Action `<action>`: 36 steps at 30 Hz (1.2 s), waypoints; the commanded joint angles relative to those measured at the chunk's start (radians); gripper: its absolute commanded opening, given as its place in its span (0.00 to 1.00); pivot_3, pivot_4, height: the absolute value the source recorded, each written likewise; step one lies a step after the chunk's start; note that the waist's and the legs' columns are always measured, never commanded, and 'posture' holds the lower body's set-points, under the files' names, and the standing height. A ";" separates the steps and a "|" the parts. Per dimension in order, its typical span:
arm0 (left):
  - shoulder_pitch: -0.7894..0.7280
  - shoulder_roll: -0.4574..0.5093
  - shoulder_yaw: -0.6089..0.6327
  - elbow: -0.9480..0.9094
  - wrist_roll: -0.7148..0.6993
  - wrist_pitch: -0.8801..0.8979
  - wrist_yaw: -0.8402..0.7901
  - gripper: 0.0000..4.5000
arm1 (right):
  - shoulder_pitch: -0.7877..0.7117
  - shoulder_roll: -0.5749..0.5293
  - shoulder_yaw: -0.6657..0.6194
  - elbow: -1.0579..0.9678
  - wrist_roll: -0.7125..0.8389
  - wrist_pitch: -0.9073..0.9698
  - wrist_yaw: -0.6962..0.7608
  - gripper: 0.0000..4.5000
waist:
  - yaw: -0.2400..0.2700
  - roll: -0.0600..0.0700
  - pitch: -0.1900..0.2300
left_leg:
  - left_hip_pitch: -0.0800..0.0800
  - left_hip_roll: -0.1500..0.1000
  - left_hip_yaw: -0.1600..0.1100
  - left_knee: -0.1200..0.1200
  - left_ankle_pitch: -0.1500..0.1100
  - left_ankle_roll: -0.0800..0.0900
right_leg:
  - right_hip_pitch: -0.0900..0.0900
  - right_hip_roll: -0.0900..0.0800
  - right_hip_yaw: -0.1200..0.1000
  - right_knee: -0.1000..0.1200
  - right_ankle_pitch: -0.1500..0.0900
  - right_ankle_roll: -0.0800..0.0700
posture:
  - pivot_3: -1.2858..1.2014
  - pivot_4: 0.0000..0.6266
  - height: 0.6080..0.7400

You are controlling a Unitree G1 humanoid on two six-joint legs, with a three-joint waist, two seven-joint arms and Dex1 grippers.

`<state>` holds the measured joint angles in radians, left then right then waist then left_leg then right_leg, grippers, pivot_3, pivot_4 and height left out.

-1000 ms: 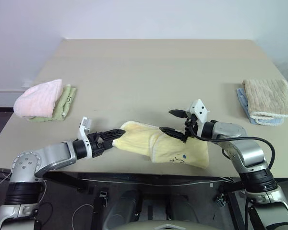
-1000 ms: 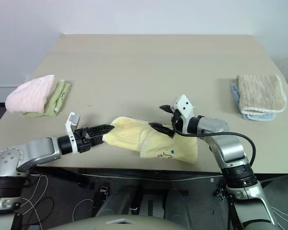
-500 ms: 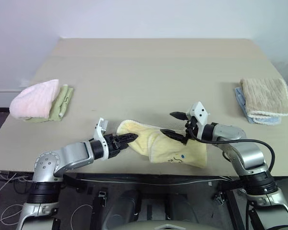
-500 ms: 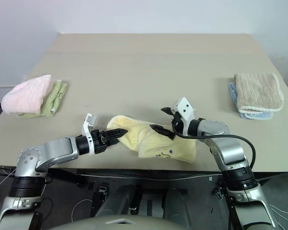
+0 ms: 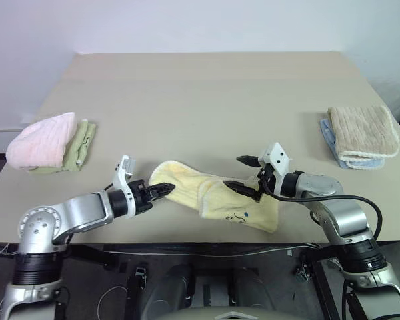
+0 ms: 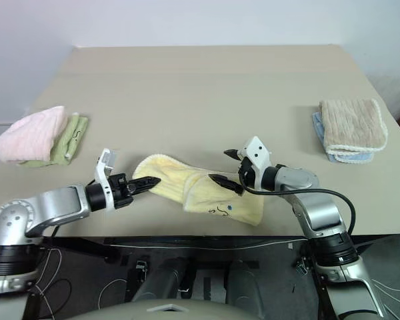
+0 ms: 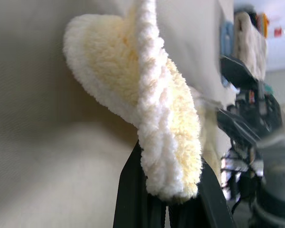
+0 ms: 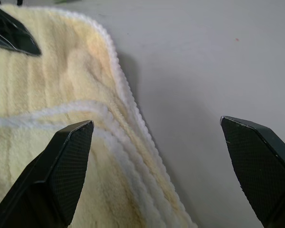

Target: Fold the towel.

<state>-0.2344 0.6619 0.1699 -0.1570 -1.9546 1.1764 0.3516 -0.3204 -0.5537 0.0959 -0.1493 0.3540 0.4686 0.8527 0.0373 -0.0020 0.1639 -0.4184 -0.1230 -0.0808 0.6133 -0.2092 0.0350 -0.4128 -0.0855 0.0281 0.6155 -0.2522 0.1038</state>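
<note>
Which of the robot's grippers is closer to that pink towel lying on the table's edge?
The left. The left gripper, shut on the yellow towel, is the closer to the pink towel; the right gripper hangs open over the yellow towel's other end.

A beige table before a plain white wall

The table (image 5: 207, 100) has a smooth matte top and reaches far back to the wall (image 5: 187, 27). Soft even light falls on it. Under its near edge, cables (image 5: 207, 255) run over a dark floor (image 6: 73, 280).
</note>
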 commanded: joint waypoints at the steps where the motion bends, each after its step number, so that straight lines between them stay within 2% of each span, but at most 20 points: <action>1: -0.040 0.075 -0.016 -0.070 0.007 0.020 -0.111 0.00 | 0.006 -0.025 -0.060 -0.071 0.071 0.030 0.033 1.00 | 0.001 0.000 0.000 | -0.001 0.000 0.000 0.000 0.000 0.000 | 0.000 0.000 0.000 0.000 0.000 0.000 | 0.52 0.24 1.00; 8: -0.186 0.134 -0.098 -0.103 0.356 0.025 -0.443 0.00 | -0.018 -0.044 -0.206 -0.075 0.186 0.103 0.014 1.00 | 0.001 0.000 0.001 | -0.004 0.000 0.000 0.000 0.000 0.000 | -0.003 0.000 0.000 -0.001 0.000 0.000 | 0.52 0.24 1.00; 14: -0.307 0.161 -0.219 -0.131 0.641 -0.018 -0.795 0.00 | -0.002 -0.072 -0.246 -0.073 0.189 0.108 0.003 1.00 | 0.001 0.000 0.001 | -0.010 0.000 0.000 -0.002 0.001 -0.001 | -0.010 0.000 0.000 0.000 0.000 0.000 | 0.52 0.24 1.00; 22: -0.417 0.142 -0.369 -0.157 0.815 0.002 -1.084 0.00 | 0.018 -0.077 -0.309 -0.061 0.196 0.110 -0.044 1.00 | 0.001 0.000 0.001 | -0.012 0.000 0.001 -0.002 0.001 -0.001 | -0.010 0.000 0.001 0.000 0.000 0.000 | 0.52 0.24 1.00; 26: -0.466 0.074 -0.434 -0.130 0.891 -0.007 -1.159 0.00 | 0.032 -0.076 -0.324 -0.062 0.190 0.104 -0.064 1.00 | 0.002 -0.001 0.001 | -0.012 0.000 0.001 -0.001 0.001 -0.001 | -0.009 0.000 0.000 0.001 0.000 0.000 | 0.52 0.24 1.00; 31: -0.542 -0.024 -0.565 -0.045 1.070 -0.057 -1.226 0.00 | 0.050 -0.071 -0.333 -0.050 0.165 0.086 -0.106 1.00 | 0.002 -0.001 0.002 | -0.012 0.000 0.000 0.001 0.001 -0.001 | -0.007 0.000 0.000 0.001 0.001 0.001 | 0.52 0.24 1.00; 36: -0.589 -0.100 -0.625 0.003 1.152 -0.076 -1.307 0.00 | 0.079 -0.070 -0.340 -0.063 0.158 0.078 -0.133 1.00 | 0.000 -0.001 0.002 | -0.012 0.000 0.000 0.000 0.003 -0.001 | -0.009 0.001 0.000 0.003 0.002 0.003 | 0.52 0.24 1.00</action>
<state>-0.8013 0.5693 -0.4464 -0.1473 -0.8249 1.1234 -0.9194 -0.2416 -0.6172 -0.2131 -0.1884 0.5137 0.5634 0.7293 0.0374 -0.0034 0.1657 -0.4303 -0.1227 -0.0809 0.6136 -0.2058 0.0335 -0.4217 -0.0849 0.0281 0.6186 -0.2501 0.1073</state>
